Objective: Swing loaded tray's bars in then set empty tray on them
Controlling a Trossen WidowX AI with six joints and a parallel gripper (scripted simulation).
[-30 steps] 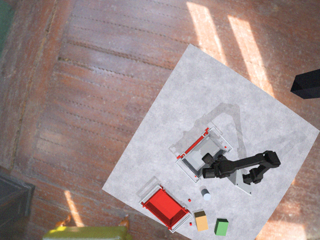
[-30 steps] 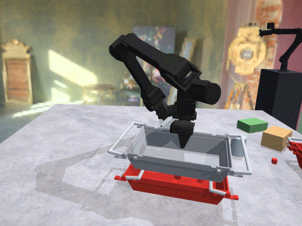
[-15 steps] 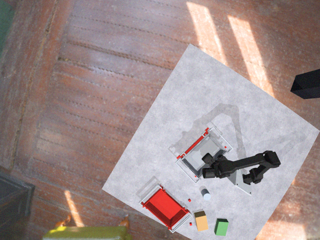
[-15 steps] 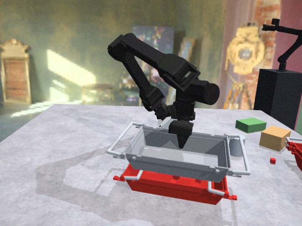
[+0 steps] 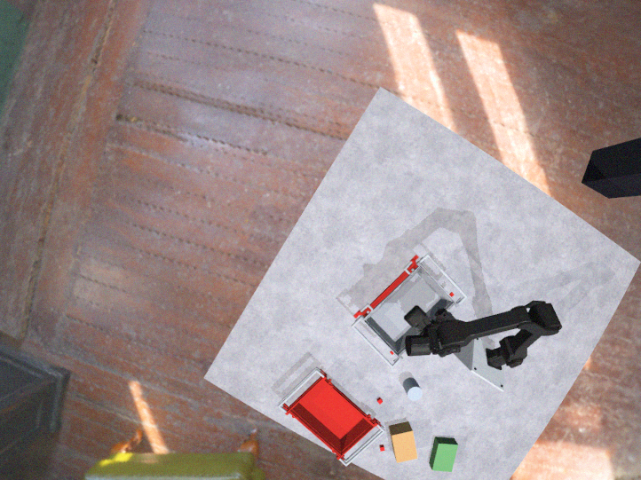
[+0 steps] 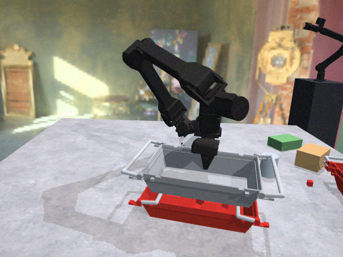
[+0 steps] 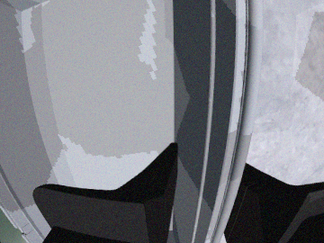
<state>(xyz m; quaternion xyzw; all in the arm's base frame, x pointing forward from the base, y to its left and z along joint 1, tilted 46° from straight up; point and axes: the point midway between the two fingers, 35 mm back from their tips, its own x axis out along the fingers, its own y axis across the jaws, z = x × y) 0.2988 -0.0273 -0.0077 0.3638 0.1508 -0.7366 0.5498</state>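
The loaded red tray (image 5: pixel 387 290) (image 6: pixel 197 214) stands on the table, a few dark red blocks showing inside. Its left bar (image 6: pixel 150 203) and right bar (image 6: pixel 245 219) are in across its top. The grey tray (image 5: pixel 395 309) (image 6: pixel 200 188) (image 7: pixel 112 74) sits above the load, about level, apparently on these bars; the contact is hidden beneath it. Its own bars point outward. My gripper (image 6: pixel 205 167) (image 7: pixel 190 148) is slightly open, one finger inside the grey tray and one outside its long far wall. Any gap to the wall is too small to see.
A second red tray (image 5: pixel 331 408) (image 6: pixel 337 171) stands apart, its bars outward. A pale cylinder (image 5: pixel 412 389) (image 6: pixel 269 166) is near the grey tray's end. An orange block (image 5: pixel 404 445) (image 6: pixel 311 157), a green block (image 5: pixel 443 456) (image 6: pixel 284 142) and small red cubes (image 5: pixel 380 400) (image 6: pixel 309 183) lie beyond.
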